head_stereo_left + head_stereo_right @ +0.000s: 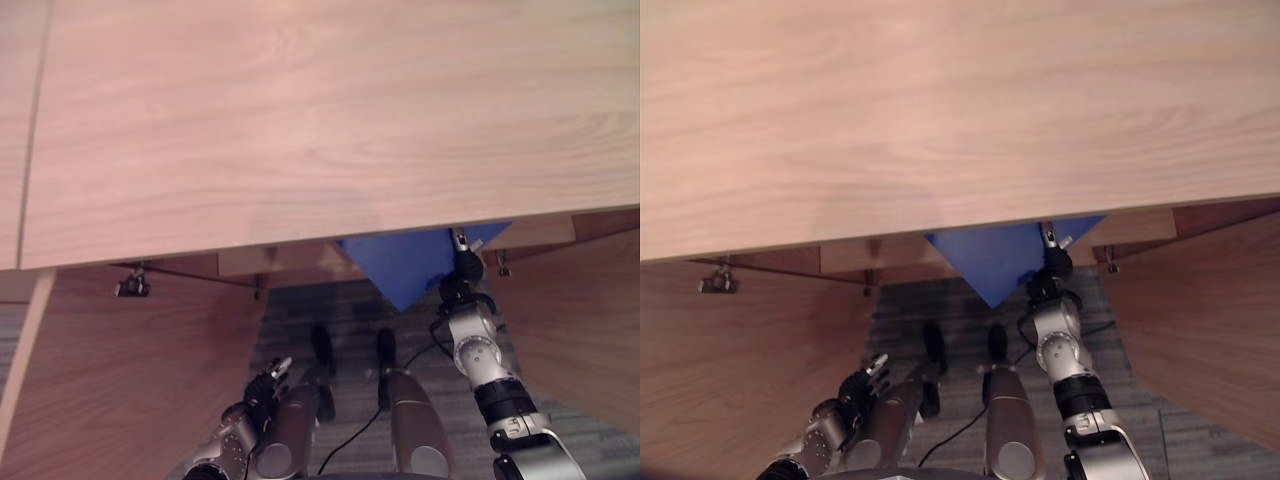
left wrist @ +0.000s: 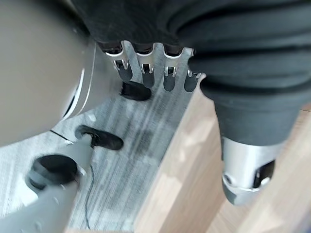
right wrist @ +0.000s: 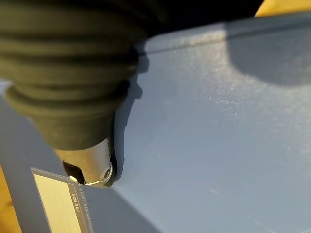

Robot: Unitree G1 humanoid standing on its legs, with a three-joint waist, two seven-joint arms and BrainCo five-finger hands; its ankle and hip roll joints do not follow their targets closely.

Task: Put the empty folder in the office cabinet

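the blue folder (image 1: pixel 410 262) hung in the right robot hand (image 3: pixel 92 165), its corner poking out from under the wooden cabinet top (image 1: pixel 320 120), between the open cabinet doors (image 1: pixel 130 370). the thumb pressed the folder's face in the right wrist view, so i judged it pinched, though the fingers were hidden. the left robot hand (image 1: pixel 268 382) hung low with fingers straight, holding nothing. to do this step well, push the folder straight in, keep it upright, and let go only once it rests on the shelf.
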